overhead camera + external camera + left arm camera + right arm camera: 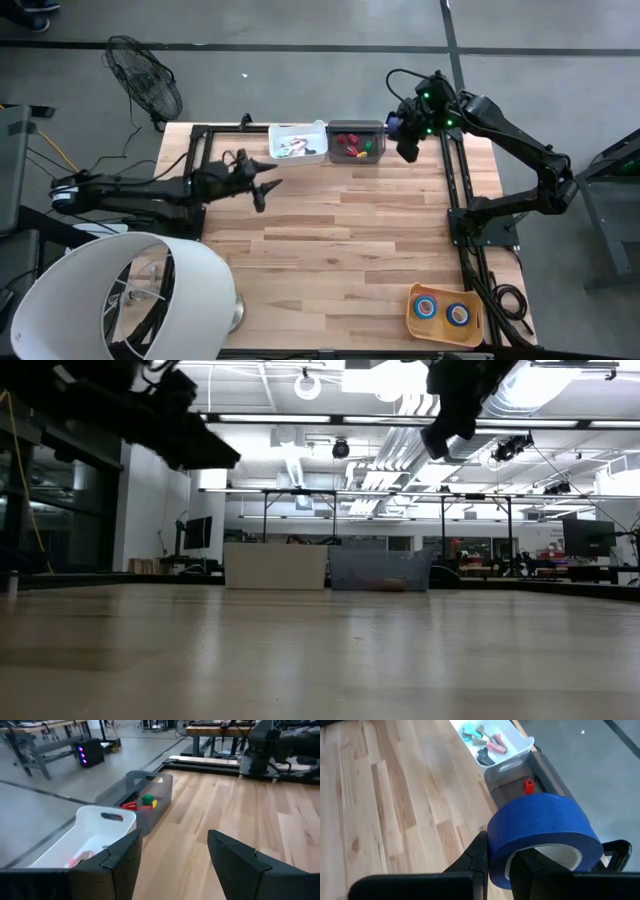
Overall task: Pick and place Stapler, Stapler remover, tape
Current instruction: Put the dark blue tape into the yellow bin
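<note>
high: right gripper raised beside grey bin, left gripper near white bin | low: both aloft | left wrist: fingers parted, nothing between | right wrist: fingers closed on blue tape roll

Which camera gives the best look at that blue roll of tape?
The right wrist view: the tape fills the picture, clamped in the right hand. From above, that hand hides part of the tape. The low view shows only dark arms overhead, and the left wrist view shows no tape.
</note>
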Controlling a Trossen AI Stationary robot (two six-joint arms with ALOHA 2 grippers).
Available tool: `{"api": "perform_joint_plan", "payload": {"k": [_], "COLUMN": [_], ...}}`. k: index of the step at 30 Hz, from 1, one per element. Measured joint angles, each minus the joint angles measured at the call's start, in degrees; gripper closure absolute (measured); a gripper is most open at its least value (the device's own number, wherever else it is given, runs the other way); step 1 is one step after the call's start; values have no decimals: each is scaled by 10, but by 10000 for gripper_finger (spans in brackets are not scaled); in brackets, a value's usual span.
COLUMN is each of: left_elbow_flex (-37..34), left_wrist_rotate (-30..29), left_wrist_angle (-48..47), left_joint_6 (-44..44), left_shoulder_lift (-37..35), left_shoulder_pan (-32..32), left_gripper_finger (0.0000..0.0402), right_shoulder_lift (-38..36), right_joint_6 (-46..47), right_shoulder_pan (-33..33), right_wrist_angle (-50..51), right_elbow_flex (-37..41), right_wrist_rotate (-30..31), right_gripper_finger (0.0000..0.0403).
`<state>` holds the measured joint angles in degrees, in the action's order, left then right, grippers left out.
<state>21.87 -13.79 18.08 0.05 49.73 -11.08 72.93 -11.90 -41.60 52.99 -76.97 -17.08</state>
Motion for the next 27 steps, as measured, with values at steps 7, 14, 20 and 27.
{"api": "perform_joint_plan", "payload": {"k": [7, 14, 20, 27], "left_elbow_flex": [-76, -161, -207, -208], "left_wrist_rotate": [-63, -60, -27, 28], "left_wrist_angle": [36, 92, 128, 118], "left_joint_6": [-5, -3, -3, 24], "left_shoulder_lift": [-88, -162, -221, -268], "left_shoulder_pan": [59, 67, 66, 66], "left_gripper_finger": [181, 181, 181, 181], "right_shoulder_lift": [0, 0, -4, -13], "right_joint_6": [-17, -36, -37, -15], "right_shoulder_pan": [0, 0, 0, 8], "right_wrist_angle": [21, 21, 49, 133], "right_elbow_flex": [0, 0, 0, 0], "right_wrist_rotate": [-10, -43, -34, -39], "right_gripper_finger": [369, 369, 369, 369]}}
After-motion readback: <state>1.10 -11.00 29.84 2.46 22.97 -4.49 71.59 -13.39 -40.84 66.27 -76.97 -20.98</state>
